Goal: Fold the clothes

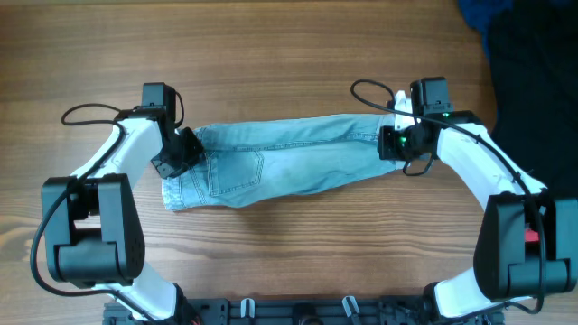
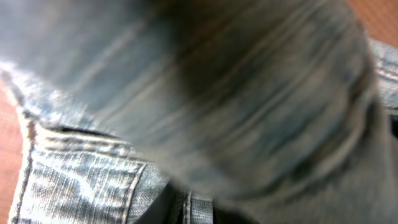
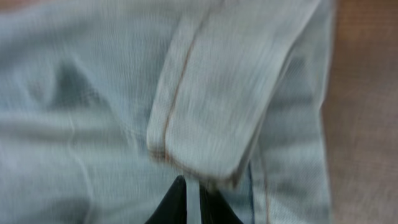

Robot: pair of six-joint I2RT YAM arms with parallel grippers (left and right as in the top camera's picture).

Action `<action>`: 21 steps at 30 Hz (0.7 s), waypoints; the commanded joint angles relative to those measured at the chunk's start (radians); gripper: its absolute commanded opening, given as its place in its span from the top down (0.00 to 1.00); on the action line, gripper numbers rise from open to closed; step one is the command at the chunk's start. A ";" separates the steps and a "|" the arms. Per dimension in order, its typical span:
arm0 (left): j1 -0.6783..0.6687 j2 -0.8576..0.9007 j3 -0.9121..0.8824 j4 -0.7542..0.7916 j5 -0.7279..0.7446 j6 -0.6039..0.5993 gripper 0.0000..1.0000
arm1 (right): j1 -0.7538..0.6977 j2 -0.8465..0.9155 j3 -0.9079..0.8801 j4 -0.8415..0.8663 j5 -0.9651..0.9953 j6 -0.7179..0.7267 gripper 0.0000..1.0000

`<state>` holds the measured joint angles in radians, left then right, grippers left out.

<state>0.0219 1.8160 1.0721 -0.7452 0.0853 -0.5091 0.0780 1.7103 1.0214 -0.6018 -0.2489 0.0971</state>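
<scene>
The light blue denim shorts (image 1: 280, 162) lie stretched sideways across the wooden table, waistband end at the left, hemmed leg end at the right. My left gripper (image 1: 185, 149) is slightly open at the denim at the waistband end; the left wrist view is filled with blurred denim (image 2: 236, 93) and a stitched pocket (image 2: 81, 180), and its fingers are hidden. My right gripper (image 1: 393, 143) is shut on the hemmed leg end. In the right wrist view its dark fingertips (image 3: 193, 196) pinch a thin fold of denim under a folded hem (image 3: 217, 93).
A dark navy cloth pile (image 1: 533, 72) fills the far right of the table, close to my right arm. A small red cloth (image 1: 531, 236) shows by the right arm's base. The table front edge holds the arm mounts (image 1: 298, 311).
</scene>
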 commanded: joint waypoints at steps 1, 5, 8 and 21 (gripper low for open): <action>0.009 0.023 -0.019 -0.030 -0.031 0.005 0.82 | 0.003 0.018 0.001 0.081 0.024 0.085 0.91; 0.009 0.023 -0.019 -0.015 -0.031 0.005 0.81 | 0.003 0.018 0.001 0.283 0.037 0.179 0.89; 0.009 0.023 -0.019 -0.016 -0.031 0.005 0.79 | 0.003 0.025 0.001 0.447 0.157 0.325 0.90; 0.008 -0.348 -0.018 -0.045 0.045 0.031 0.96 | -0.052 -0.034 0.040 0.217 0.204 0.333 0.96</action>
<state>0.0273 1.5631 1.0573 -0.8001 0.1173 -0.5056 0.0559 1.7859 1.0199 -0.3290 -0.0654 0.4160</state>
